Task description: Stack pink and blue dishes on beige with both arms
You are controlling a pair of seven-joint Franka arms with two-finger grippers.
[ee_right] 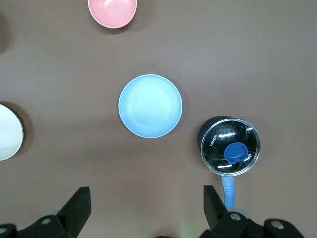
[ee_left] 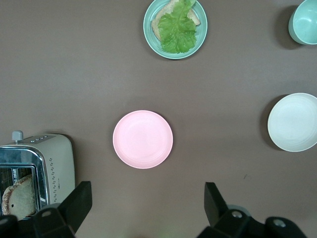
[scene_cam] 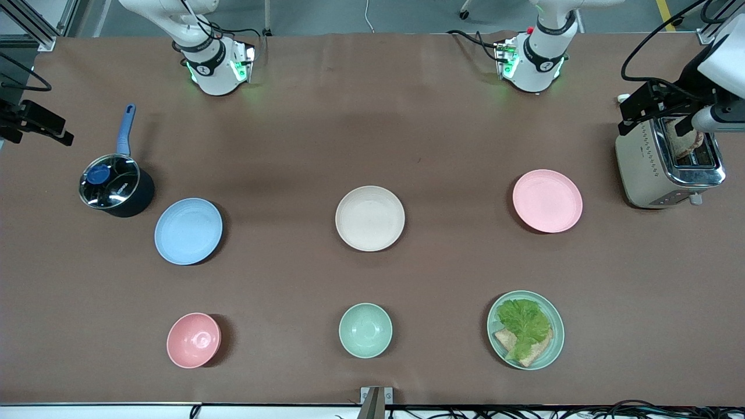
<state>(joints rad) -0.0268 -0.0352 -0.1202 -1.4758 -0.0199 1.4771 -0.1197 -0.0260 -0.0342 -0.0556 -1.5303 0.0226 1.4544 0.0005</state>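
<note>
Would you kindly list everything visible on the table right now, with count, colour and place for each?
beige plate: one, cream, table centre.
blue plate: one, light blue, toward the right arm's end, beside the saucepan.
pink plate: one, pale pink, toward the left arm's end, beside the toaster.
pink bowl: one, pink, nearer the front camera than the blue plate.
green bowl: one, mint, nearer the camera than the beige plate.
green plate: one, mint, holding lettuce on bread, nearer the camera than the pink plate.
saucepan: one, dark with glass lid and blue handle.
toaster: one, silver, bread in its slot.
left gripper: open, over the table above the pink plate.
right gripper: open, above the blue plate.
</note>
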